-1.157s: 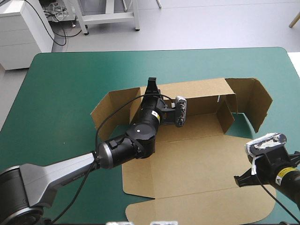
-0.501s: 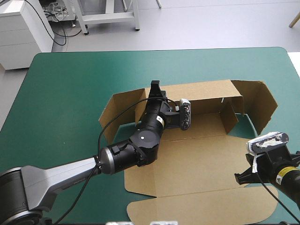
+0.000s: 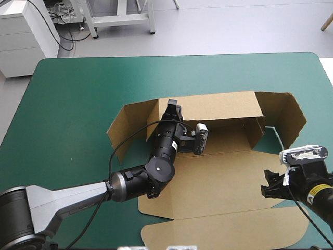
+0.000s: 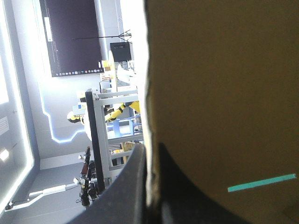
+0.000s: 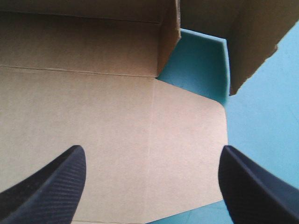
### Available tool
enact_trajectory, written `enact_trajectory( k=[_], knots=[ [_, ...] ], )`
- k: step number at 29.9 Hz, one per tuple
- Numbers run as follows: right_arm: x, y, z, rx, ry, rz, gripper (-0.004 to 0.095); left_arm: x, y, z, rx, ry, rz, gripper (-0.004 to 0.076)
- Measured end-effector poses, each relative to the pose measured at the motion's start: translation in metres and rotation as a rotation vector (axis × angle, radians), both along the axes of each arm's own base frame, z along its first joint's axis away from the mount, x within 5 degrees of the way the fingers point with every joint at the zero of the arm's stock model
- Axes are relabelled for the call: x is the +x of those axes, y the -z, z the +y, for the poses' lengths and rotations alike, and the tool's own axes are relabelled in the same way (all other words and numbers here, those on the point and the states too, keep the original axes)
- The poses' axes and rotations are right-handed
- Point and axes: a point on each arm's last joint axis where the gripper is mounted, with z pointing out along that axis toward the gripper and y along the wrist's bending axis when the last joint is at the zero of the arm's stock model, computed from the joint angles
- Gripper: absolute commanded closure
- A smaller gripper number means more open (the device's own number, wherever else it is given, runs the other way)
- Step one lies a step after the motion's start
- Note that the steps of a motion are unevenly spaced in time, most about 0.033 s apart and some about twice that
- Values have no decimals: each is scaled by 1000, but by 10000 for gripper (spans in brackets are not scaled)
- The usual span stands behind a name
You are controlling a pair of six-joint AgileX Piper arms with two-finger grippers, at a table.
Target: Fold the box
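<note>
Left fingers: all but closed, pinching the top edge of the far wall of the box. Right fingers: spread wide, holding nothing, over the box's near right part. Since the earlier frame the far wall stands more upright and the right fingers have opened. Box: brown, mid-bench, far side flaps raised, near panels flat. Label on right arm: too small to read.
</note>
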Motion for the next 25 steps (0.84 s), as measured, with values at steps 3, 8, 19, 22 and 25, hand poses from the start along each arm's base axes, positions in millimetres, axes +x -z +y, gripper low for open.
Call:
enact_trajectory(
  k=[3,8,19,22,25],
  knots=[
    [1,-2,-4,-12,44,-19,185,0,0,1,-4,-9,-14,731],
    [15,-21,-5,-44,96,-59,179,0,0,2,-23,-19,-11,731],
    [107,-56,7,-178,173,-26,135,1,0,2,-37,-26,-9,731],
    [135,-66,-3,-170,209,-3,135,1,0,2,-39,-30,-11,731],
    [162,-75,-20,-113,232,23,135,1,-1,4,-40,-46,-16,731]
  ],
)
